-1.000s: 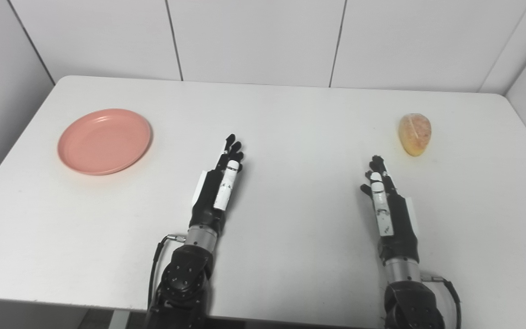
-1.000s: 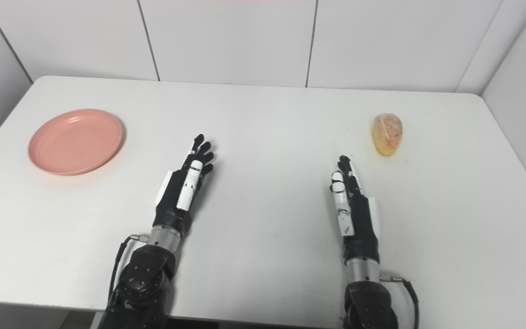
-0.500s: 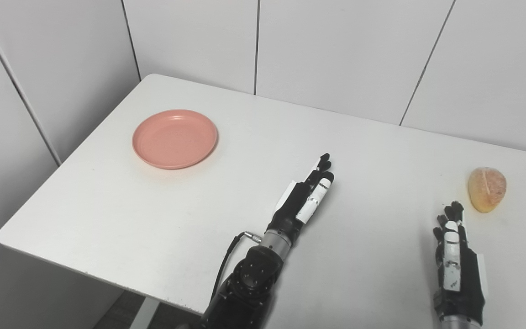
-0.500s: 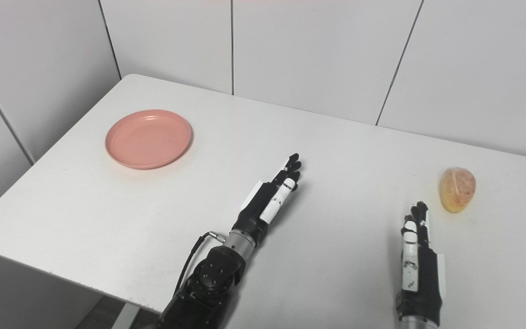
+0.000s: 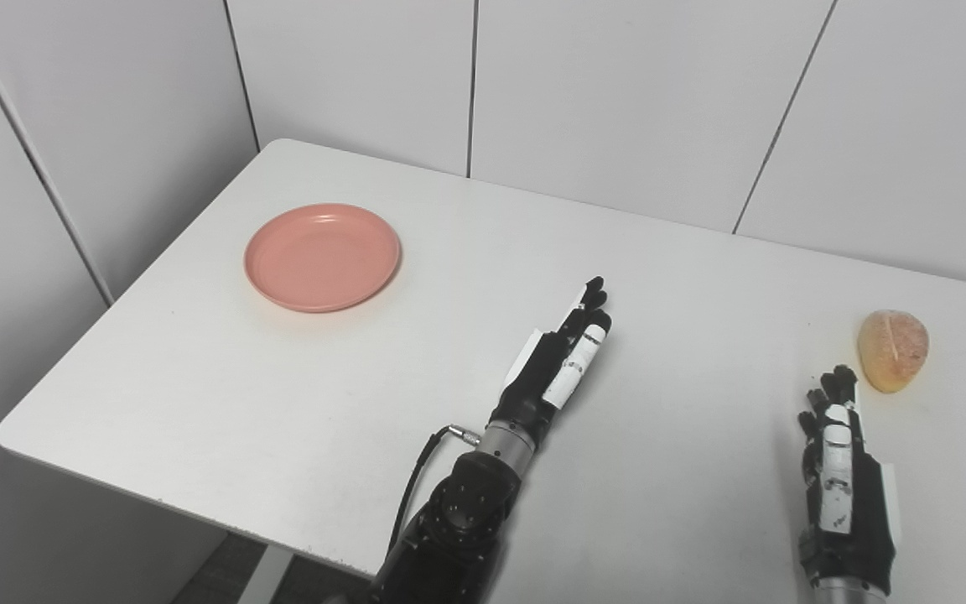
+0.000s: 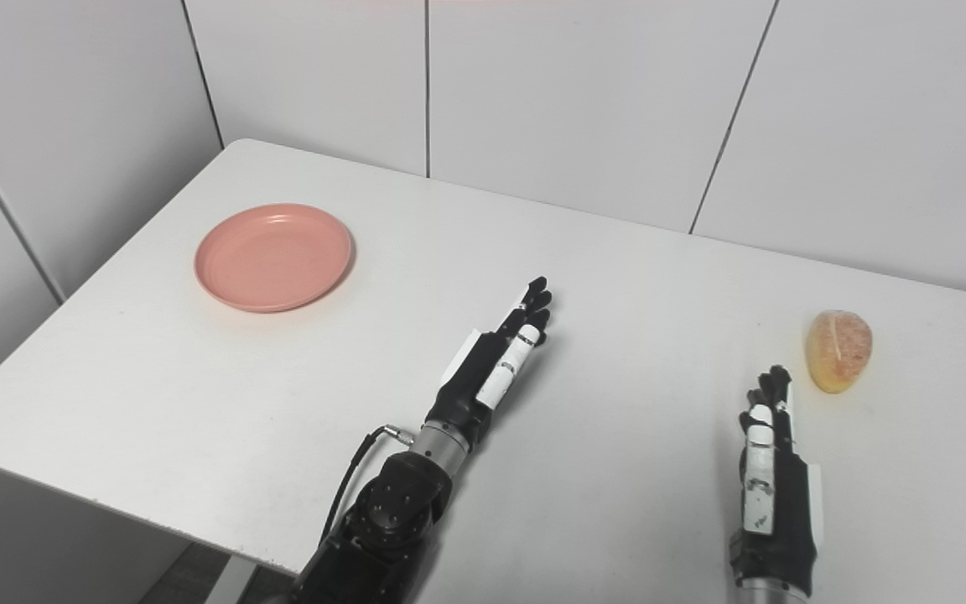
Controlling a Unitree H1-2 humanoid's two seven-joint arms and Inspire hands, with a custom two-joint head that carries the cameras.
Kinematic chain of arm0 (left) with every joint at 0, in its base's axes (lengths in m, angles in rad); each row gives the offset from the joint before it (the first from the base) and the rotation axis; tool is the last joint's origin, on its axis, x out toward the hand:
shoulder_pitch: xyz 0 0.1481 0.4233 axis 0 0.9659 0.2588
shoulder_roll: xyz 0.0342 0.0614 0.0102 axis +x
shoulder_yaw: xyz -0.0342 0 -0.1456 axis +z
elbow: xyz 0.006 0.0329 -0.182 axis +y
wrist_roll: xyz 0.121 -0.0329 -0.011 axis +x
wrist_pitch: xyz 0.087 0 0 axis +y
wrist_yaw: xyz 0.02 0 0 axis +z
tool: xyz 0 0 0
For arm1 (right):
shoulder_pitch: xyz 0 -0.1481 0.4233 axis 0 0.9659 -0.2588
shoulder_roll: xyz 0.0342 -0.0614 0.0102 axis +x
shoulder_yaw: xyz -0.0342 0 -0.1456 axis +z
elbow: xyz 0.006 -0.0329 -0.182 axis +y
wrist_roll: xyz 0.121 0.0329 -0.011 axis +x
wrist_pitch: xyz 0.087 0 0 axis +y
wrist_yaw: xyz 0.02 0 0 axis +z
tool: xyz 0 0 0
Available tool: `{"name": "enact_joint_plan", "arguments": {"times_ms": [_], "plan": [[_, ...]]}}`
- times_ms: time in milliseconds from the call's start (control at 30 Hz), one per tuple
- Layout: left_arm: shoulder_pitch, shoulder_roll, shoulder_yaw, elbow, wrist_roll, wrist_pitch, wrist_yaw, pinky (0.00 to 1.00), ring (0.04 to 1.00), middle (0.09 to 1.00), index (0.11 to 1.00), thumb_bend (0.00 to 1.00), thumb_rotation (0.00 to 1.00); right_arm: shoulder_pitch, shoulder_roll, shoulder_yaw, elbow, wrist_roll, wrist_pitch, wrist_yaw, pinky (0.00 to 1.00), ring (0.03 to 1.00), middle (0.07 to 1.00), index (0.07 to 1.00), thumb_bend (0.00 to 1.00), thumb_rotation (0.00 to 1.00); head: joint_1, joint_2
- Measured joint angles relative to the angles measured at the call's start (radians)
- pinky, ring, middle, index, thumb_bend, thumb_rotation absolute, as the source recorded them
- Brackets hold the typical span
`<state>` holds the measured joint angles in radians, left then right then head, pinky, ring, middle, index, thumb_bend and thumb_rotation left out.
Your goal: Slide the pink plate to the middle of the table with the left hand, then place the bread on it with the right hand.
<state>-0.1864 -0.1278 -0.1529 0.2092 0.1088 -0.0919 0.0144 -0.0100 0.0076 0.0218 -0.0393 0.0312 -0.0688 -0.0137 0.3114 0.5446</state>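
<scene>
We are viewing the shallow, round pink plastic plate (image 5: 322,257), which is lying flat near the far left corner of the white rectangular table (image 5: 223,394) with nothing on it. From the left hand (image 5: 557,362) the plate is sitting well apart, ahead of the fingertips and off to that hand's left. The left hand is extending over the middle of the table with its fingers straight, slightly apart and holding nothing, and its long axis is pointing forward and a little right, so it is aiming past the plate rather than at it. We are judging that the coming move turns on this offset: the left arm needs to swing leftward and reach forward before any finger can settle on the plate's rim, and the slide then has to run back toward where the hand is now hovering.

The golden-brown, egg-shaped bread roll (image 5: 892,349) is resting on the right side of the table, its long axis running roughly away from the robot. It is lying just ahead of the right hand (image 6: 770,470) and slightly to that hand's right, near but not touching the fingertips. The right hand is also flat, fingers loosely spread and empty. We are noting that the left hand is the nearer one to the plate and the right hand the nearer one to the bread.
</scene>
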Motion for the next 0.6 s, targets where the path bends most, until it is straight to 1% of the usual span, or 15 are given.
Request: {"name": "enact_joint_plan", "arguments": {"times_ms": [67,167,333,433,600], "plan": [[0.001,-0.001,0.003,-0.008,-0.002,0.001,0.0,0.95,0.979,0.989,0.991,0.32,1.0,0.0,0.0,0.001,0.0,-0.003,-0.001,-0.001,1.0,1.0,1.0,1.0,0.19,1.0,0.003,-0.002],[0.006,-0.002,0.01,-0.02,-0.009,0.007,0.0,0.97,0.981,0.993,0.995,0.32,1.0,0.0,0.002,0.002,0.0,-0.011,-0.011,-0.002,1.0,0.998,1.0,1.0,0.19,1.0,0.003,-0.005],[0.035,-0.001,0.013,-0.063,-0.012,0.039,0.0,0.96,0.972,0.989,0.988,0.3,1.0,-0.001,0.006,0.001,0.001,-0.013,-0.012,-0.008,1.0,1.0,1.0,0.998,0.18,1.0,0.006,-0.008],[0.044,0.0,0.015,-0.079,-0.011,0.044,0.0,0.95,0.967,0.986,0.983,0.3,1.0,-0.001,0.007,0.001,0.001,-0.011,-0.012,-0.008,1.0,0.999,0.999,0.996,0.18,1.0,0.009,-0.009],[0.049,0.009,0.021,-0.135,-0.018,0.08,-0.002,0.95,0.965,0.981,0.976,0.3,1.0,-0.005,0.011,0.0,0.003,-0.011,-0.012,-0.008,1.0,0.999,1.0,0.996,0.16,1.0,0.017,-0.017]]}}
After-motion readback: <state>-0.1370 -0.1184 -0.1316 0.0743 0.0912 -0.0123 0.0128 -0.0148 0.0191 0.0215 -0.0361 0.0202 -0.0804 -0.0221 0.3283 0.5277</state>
